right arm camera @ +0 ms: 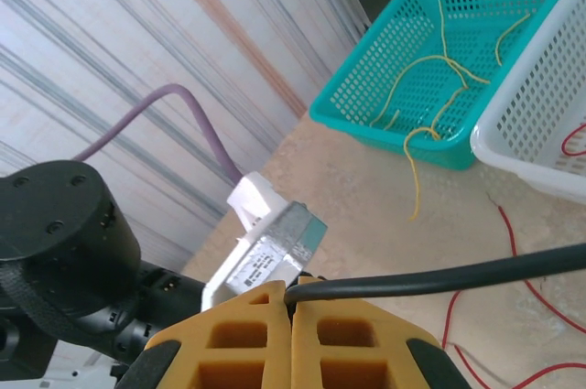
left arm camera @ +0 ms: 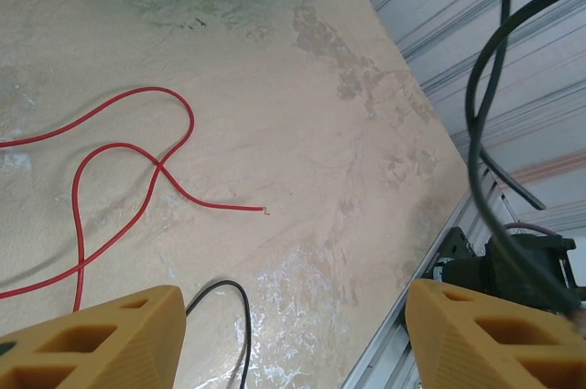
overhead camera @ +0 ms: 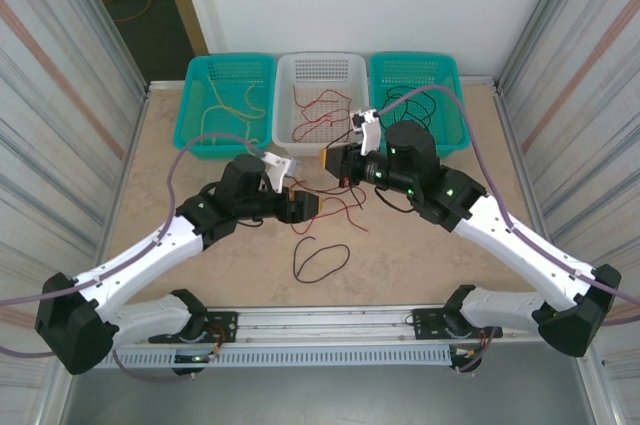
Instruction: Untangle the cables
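right fingers (right arm camera: 247, 339) clamp black cable (right arm camera: 439, 277) | left fingers (left arm camera: 101, 343) apart | beige table (overhead camera: 400, 257), corrugated walls (overhead camera: 60, 75)

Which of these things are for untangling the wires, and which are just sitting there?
For the job: red cable, black cable, yellow cables, baskets, left gripper, right gripper pinching the black cable.

Just sitting there: table, purple hose.
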Controlling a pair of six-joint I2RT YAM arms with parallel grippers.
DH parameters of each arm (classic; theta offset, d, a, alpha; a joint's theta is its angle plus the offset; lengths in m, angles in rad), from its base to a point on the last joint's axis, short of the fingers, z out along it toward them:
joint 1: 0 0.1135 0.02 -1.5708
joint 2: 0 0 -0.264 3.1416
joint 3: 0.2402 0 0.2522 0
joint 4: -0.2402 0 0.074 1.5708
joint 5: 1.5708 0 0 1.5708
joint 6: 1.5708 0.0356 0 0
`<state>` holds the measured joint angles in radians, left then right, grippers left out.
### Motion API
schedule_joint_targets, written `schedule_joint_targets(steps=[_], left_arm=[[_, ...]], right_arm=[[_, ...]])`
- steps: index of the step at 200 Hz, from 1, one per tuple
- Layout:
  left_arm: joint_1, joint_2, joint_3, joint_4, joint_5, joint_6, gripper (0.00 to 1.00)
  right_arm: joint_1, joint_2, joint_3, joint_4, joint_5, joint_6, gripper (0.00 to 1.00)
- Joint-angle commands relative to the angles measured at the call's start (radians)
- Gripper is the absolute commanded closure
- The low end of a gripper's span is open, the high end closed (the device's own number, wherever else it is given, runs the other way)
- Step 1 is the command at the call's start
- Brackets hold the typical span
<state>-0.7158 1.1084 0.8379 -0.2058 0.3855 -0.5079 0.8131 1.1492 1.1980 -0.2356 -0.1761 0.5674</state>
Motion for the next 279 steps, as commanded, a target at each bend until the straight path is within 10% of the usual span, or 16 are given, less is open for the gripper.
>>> schedule_joint_targets(steps=[1, 111, 279], left_arm=[[-0.01, 0.004, 0.029, 0.011, 0.016, 0.029, 0.36], [-0.025, 0.042, 0.051, -0.076, -0.034, 0.063, 0.39], [-0.037, 0.193, 0.074, -0.414, -0.19, 0.105, 0.45]], right_arm=[[-0.016, -0.033, 0.045, -0.024, 0.024, -0.017, 1.0], [-0.325, -0.009, 0.164, -0.191, 0.011, -0.037, 1.0], [-0.734, 0.691, 0.638, -0.287, -0.112, -0.057, 0.96]])
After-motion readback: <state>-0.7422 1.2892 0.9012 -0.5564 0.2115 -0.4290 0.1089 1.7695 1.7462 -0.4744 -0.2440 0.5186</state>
